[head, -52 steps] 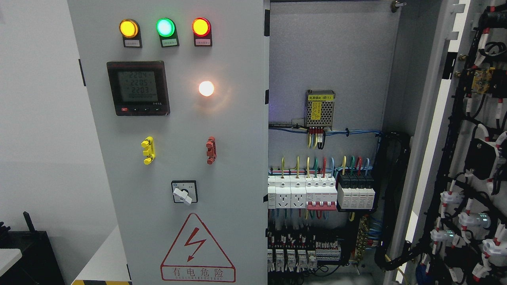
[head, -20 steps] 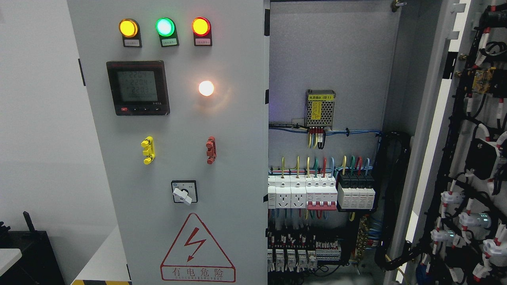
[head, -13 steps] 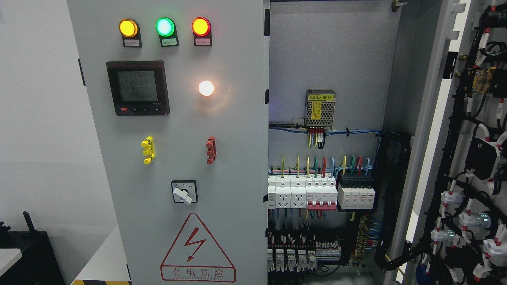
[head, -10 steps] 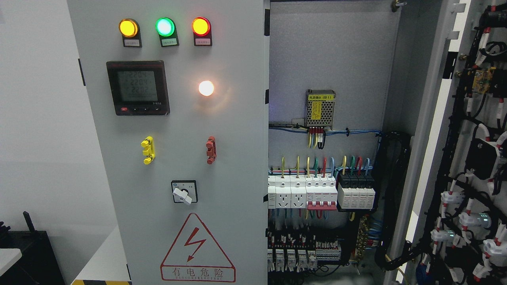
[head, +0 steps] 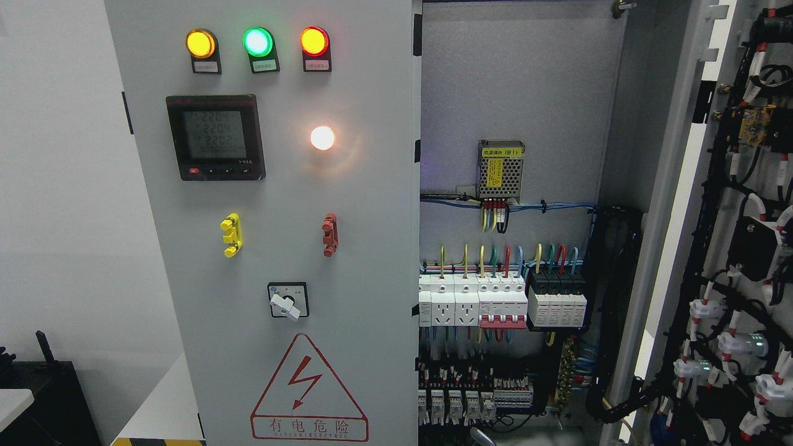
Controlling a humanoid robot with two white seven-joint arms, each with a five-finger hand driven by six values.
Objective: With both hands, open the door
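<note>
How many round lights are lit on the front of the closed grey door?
4. In a row at the top: amber light, green light, red light. Lower, right of the meter, a white light. None looks hidden.

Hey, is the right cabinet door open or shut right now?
Open: the right door is swung wide, showing wiring on its inner face and the breakers inside.
</note>
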